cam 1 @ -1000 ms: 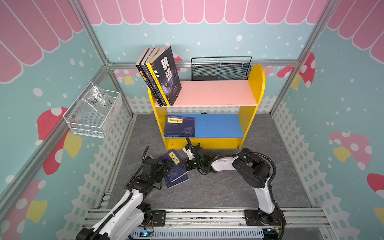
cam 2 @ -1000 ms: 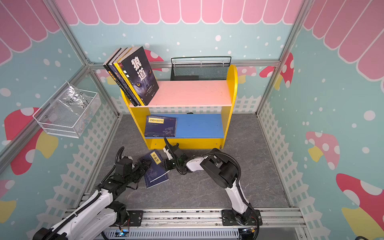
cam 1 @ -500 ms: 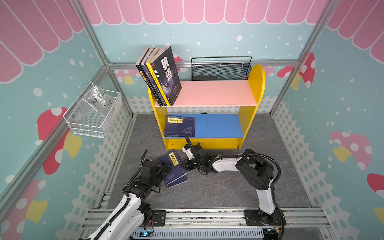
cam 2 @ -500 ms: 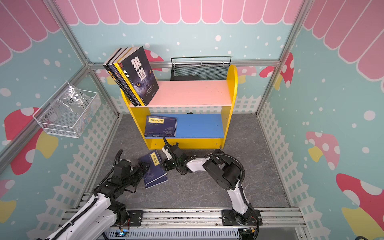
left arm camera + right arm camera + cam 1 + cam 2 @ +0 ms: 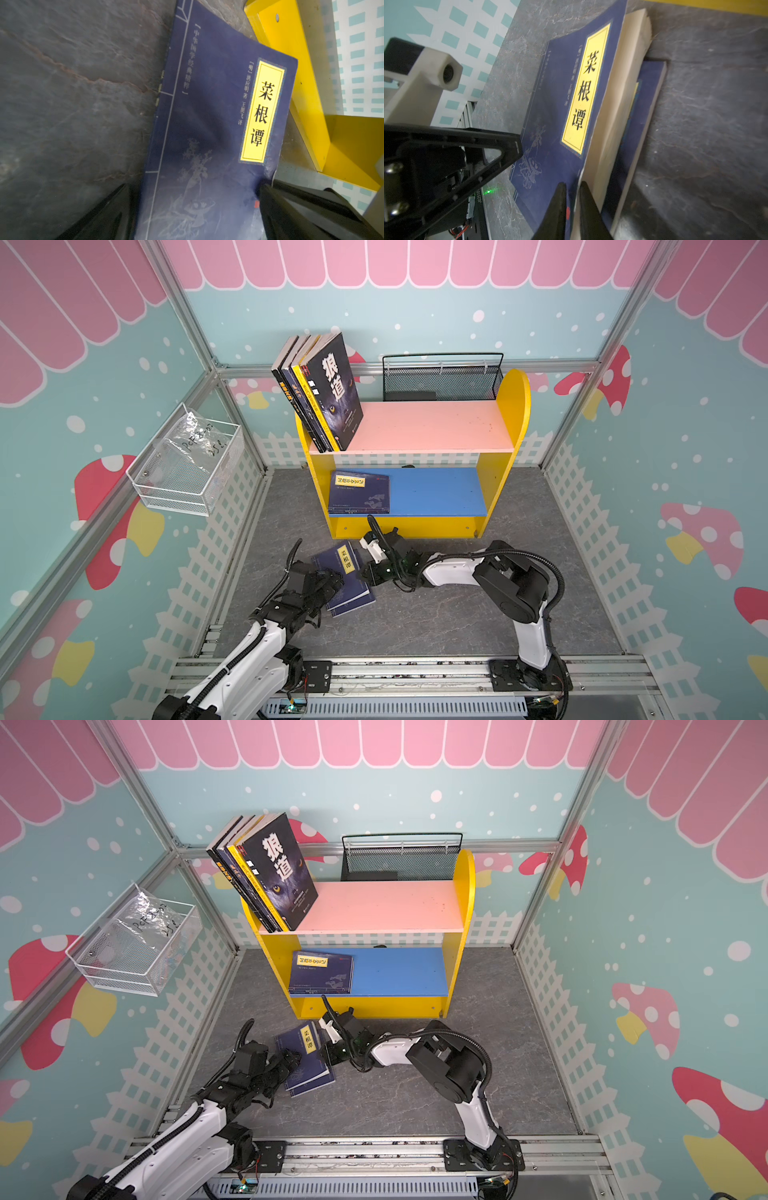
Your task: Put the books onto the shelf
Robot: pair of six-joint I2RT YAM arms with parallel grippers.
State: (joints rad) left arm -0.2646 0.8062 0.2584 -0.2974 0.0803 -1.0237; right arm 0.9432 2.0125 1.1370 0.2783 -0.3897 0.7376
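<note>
White wire basket (image 5: 187, 472) hangs on the left wall with a crumpled clear bag (image 5: 195, 443) inside. The left gripper (image 5: 194, 187) sits low over the grey stone-look floor (image 5: 436, 614). Its jaws are spread wide, with one black finger on either side of the top navy book (image 5: 353, 585) at the end away from the shelf, so the book is between them but not clamped.

That book has a yellow title label and lies flat on the floor, just in front of the left foot of the shelf (image 5: 515, 414). It is stacked askew on a second navy book (image 5: 645, 116).

Up on the shelf's left end, four books (image 5: 328, 393) stand leaning on the pink upper board (image 5: 428, 427), the dark wolf-eye cover outermost. Below them, a lone navy book (image 5: 359, 493) lies flat at the left of the blue lower board (image 5: 436, 491).

The right gripper (image 5: 573, 184) reaches in from the right at floor level. Its fingers are nearly together with only a slim gap, pinching the long open edge of the top navy book's front cover. A black mesh basket (image 5: 440, 379) hangs on the back wall behind the shelf. The right half of both boards is bare.
</note>
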